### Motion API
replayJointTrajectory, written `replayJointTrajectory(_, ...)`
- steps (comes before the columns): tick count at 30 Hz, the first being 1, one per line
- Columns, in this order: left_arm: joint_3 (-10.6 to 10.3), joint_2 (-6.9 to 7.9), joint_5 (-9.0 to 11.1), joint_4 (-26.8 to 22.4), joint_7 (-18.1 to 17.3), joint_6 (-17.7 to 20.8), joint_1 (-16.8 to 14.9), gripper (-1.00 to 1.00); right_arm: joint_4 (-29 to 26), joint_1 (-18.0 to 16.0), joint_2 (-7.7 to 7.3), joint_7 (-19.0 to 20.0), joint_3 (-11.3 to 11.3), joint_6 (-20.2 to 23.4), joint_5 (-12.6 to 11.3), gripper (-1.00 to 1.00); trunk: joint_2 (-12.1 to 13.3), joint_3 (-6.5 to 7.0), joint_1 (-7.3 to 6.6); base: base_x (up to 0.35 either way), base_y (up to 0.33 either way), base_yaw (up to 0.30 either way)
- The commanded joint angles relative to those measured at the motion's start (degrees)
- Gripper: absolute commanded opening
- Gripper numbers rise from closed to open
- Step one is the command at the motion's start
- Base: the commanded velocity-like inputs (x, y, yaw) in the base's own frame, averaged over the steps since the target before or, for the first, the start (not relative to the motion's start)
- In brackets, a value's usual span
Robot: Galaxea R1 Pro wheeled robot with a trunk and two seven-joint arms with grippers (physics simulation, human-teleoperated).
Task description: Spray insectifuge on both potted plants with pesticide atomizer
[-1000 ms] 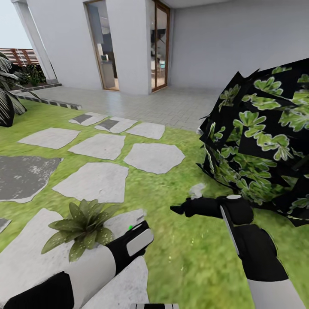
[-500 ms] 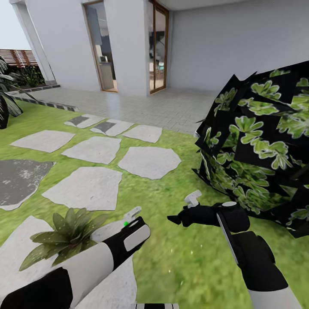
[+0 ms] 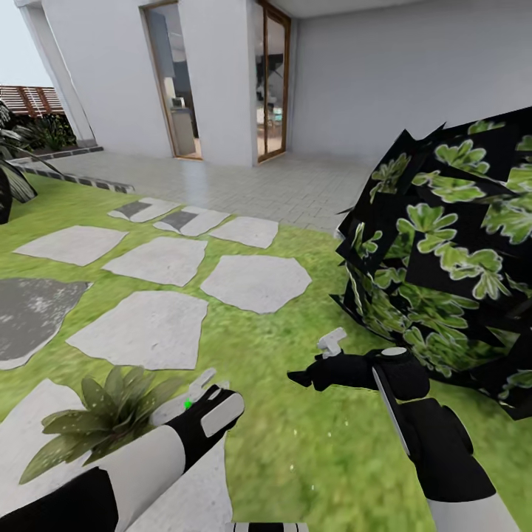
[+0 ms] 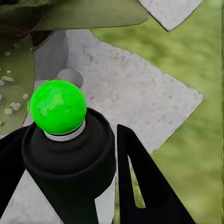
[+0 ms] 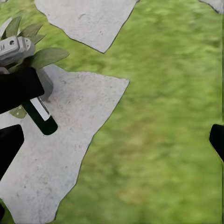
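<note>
My left gripper (image 3: 198, 400) is shut on the pesticide atomizer (image 4: 70, 154), a dark bottle whose round tip (image 4: 57, 106) glows bright green. The right wrist view shows its dark-green body with a white label (image 5: 39, 116) sticking out below the left gripper (image 5: 18, 88). The tip points at a potted plant (image 3: 96, 421) right beside it, a low rosette of pale-speckled leaves (image 4: 84, 14) in a grey pot (image 4: 51, 53) on a stepping stone. My right gripper (image 3: 304, 378) hovers open over the lawn (image 5: 154, 140), holding nothing.
A big round dark bush (image 3: 443, 258) crowds the right arm. Flat grey stepping stones (image 3: 140, 329) cross the lawn ahead, with a dark stone patch (image 3: 29, 318) at the left. A tiled terrace (image 3: 281, 185) and the house wall lie beyond. A palm-like plant (image 3: 11, 177) stands at the far left.
My left gripper has swung left and lower with the atomizer, closer to the potted plant. The right arm has hardly moved. The view has shifted slightly.
</note>
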Motion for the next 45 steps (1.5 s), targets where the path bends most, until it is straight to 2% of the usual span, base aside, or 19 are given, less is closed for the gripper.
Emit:
replayJointTrajectory(1,-0.43,0.04,0.37,0.02,0.35,-0.27,0.01,-1.00,-0.06,-0.04,-0.03,0.52,0.06,0.14,0.61,1.00,-0.02,-0.05,0.02,0.303,-0.046,0.000)
replayJointTrajectory(7,-0.29,0.36,0.29,0.12,0.80,-0.38,0.21,-1.00,-0.06,-0.04,0.11,0.47,0.24,0.14,0.71,1.00,-0.02,-0.05,0.02,0.271,-0.002,0.000)
replayJointTrajectory(15,-0.03,3.17,0.89,0.17,-0.71,0.08,0.12,-1.00,-0.06,-0.04,0.06,0.46,0.35,0.14,0.79,1.00,-0.02,-0.05,0.02,0.028,0.001,0.000)
replayJointTrajectory(20,3.23,4.28,1.02,0.17,-3.74,0.70,0.14,-1.00,-0.06,-0.04,0.01,0.46,0.36,0.14,0.79,1.00,-0.02,-0.05,0.02,0.001,0.000,0.000)
replayJointTrajectory(23,3.86,4.40,1.08,0.17,-6.12,1.87,0.17,-1.00,-0.06,-0.04,-0.02,0.46,0.37,0.14,0.79,1.00,-0.02,-0.05,0.02,0.000,0.000,0.000)
replayJointTrajectory(29,4.41,4.51,1.40,0.17,-7.56,3.23,0.12,-1.00,-0.06,-0.04,-0.03,0.47,0.39,0.14,0.79,1.00,-0.02,-0.05,0.02,0.000,0.000,0.000)
replayJointTrajectory(34,4.49,5.18,3.60,0.17,-8.92,4.48,0.17,-1.00,-0.06,-0.04,-0.03,0.48,0.39,0.14,0.79,1.00,-0.02,-0.05,0.02,0.000,0.000,0.000)
replayJointTrajectory(38,4.45,6.28,7.68,0.17,-9.83,4.67,0.16,-1.00,-0.06,-0.04,-0.03,0.50,0.36,0.14,0.79,1.00,-0.02,-0.05,0.02,0.000,0.000,0.000)
replayJointTrajectory(45,4.44,6.38,8.82,0.77,-8.53,4.22,0.19,-1.00,-0.06,-0.04,-0.11,0.55,0.35,0.14,0.79,1.00,-0.02,-0.05,0.02,0.000,0.000,0.000)
